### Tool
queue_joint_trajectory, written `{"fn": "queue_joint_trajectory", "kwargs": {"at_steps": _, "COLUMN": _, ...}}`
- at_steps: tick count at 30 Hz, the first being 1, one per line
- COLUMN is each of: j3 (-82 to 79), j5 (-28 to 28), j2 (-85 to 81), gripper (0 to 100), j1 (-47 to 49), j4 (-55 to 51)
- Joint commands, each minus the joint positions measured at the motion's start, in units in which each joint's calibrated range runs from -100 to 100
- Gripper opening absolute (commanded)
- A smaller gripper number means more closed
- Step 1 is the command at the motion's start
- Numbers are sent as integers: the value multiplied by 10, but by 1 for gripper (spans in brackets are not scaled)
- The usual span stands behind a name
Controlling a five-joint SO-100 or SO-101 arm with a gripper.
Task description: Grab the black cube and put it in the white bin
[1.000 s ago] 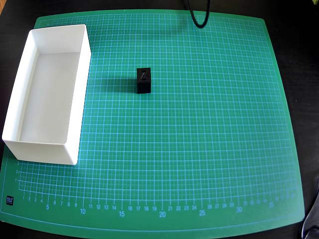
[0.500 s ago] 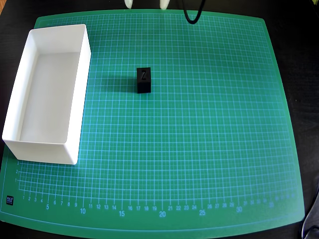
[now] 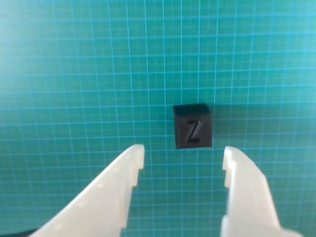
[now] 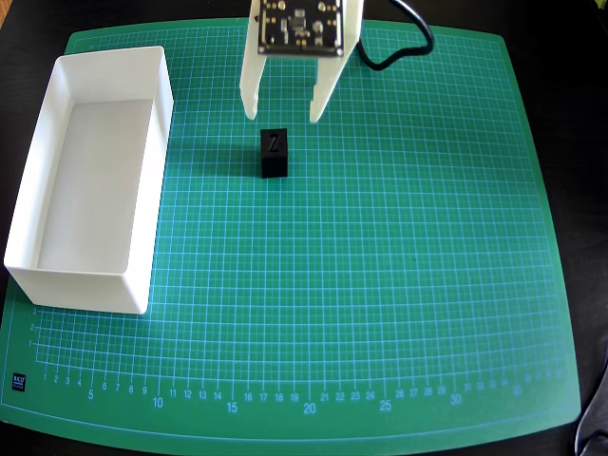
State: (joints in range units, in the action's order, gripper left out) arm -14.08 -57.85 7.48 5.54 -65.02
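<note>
The black cube (image 4: 274, 154) stands on the green cutting mat (image 4: 380, 285), a Z embossed on its top face. In the wrist view the black cube (image 3: 193, 126) lies just ahead of the gap between my two white fingers. My gripper (image 4: 283, 114) comes in from the top edge of the overhead view, open, fingertips just short of the cube and not touching it. The gripper (image 3: 183, 157) holds nothing. The white bin (image 4: 57, 256) stands along the mat's left edge, with nothing visible inside it.
A black cable (image 4: 408, 43) loops off the gripper's circuit board (image 4: 299, 24) at the top of the mat. Dark tabletop (image 4: 579, 114) borders the mat on every side.
The gripper has come down into the overhead view from the top edge, from only fingertips showing to both fingers reaching almost to the cube. Cube and bin have not moved.
</note>
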Motion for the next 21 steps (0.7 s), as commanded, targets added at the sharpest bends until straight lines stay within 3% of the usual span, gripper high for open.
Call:
{"fn": "queue_joint_trajectory", "kwargs": {"at_steps": 1, "j3": 20, "j5": 3, "j2": 12, "gripper": 22, "j1": -34, "j4": 4}}
{"fn": "queue_joint_trajectory", "kwargs": {"at_steps": 6, "j3": 21, "j5": 28, "j2": 16, "gripper": 22, "j1": -65, "j4": 5}}
{"fn": "queue_joint_trajectory", "kwargs": {"at_steps": 21, "j3": 26, "j5": 28, "j2": 17, "gripper": 22, "j1": -44, "j4": 6}}
